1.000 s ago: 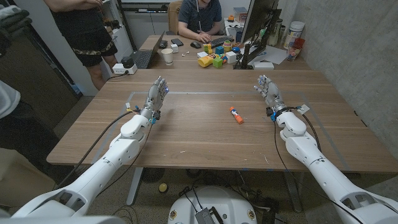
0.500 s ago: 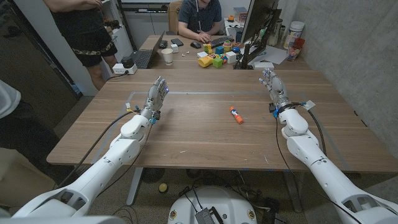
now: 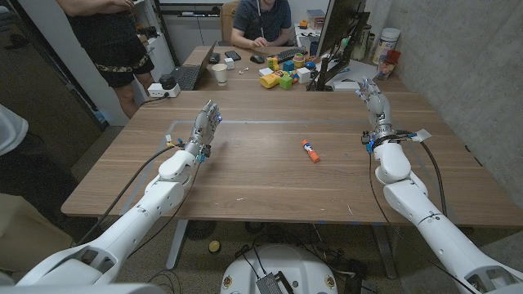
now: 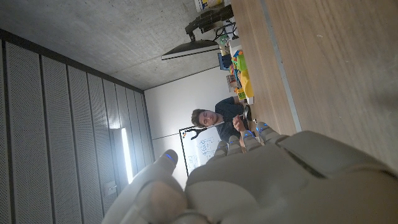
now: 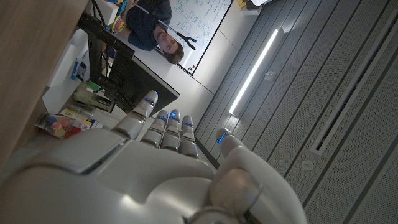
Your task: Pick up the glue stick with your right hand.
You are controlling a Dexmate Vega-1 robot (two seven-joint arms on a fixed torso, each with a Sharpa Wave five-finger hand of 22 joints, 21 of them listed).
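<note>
In the head view the glue stick (image 3: 310, 151) lies at frame centre, slightly right, on the bare wooden table (image 3: 245, 175), with open wood all around it. The right hand (image 3: 375, 102) stands at upper right near the table's far edge, fingers apart and holding nothing, well apart from the stick. The left hand (image 3: 207, 124) stands left of centre, fingers likewise spread and empty. The wrist views show a seated person (image 4: 219, 116) and a monitor (image 5: 118, 78), the hands' backs hiding the palms.
</note>
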